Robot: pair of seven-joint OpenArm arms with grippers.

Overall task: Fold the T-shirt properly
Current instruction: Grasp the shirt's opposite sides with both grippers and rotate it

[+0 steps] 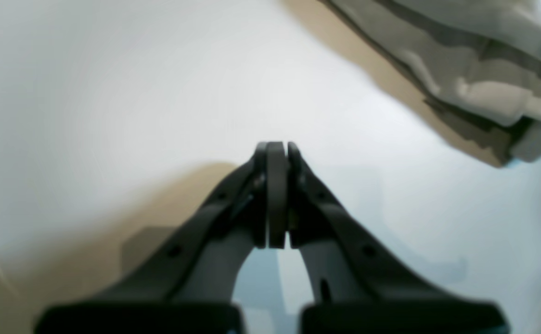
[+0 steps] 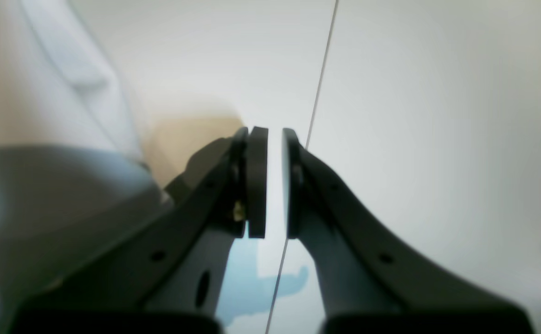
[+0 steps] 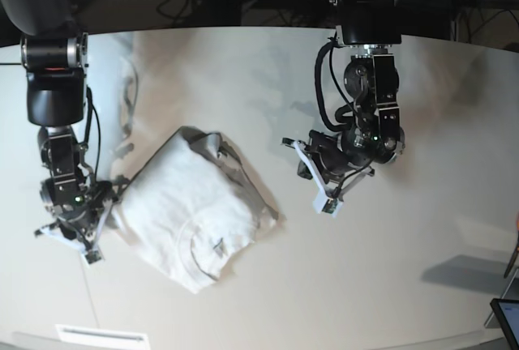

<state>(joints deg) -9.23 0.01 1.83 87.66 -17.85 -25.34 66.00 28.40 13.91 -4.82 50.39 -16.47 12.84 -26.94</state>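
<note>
The white T-shirt (image 3: 199, 208) lies folded into a rough rectangle on the white table (image 3: 405, 277), left of centre. Its layered edge shows at the top right of the left wrist view (image 1: 474, 69), and soft cloth fills the left of the right wrist view (image 2: 43, 93). My left gripper (image 3: 316, 184) hangs over bare table to the right of the shirt, apart from it. Its pads (image 1: 276, 153) are pressed together with nothing between them. At the shirt's left edge, my right gripper (image 3: 77, 245) stands with a narrow empty gap between its pads (image 2: 274, 139).
A thin seam (image 2: 319, 93) in the tabletop runs past the right gripper. A dark tablet corner (image 3: 507, 317) sits at the front right edge and a white label strip (image 3: 101, 336) at the front left. Cables and frames stand behind the table.
</note>
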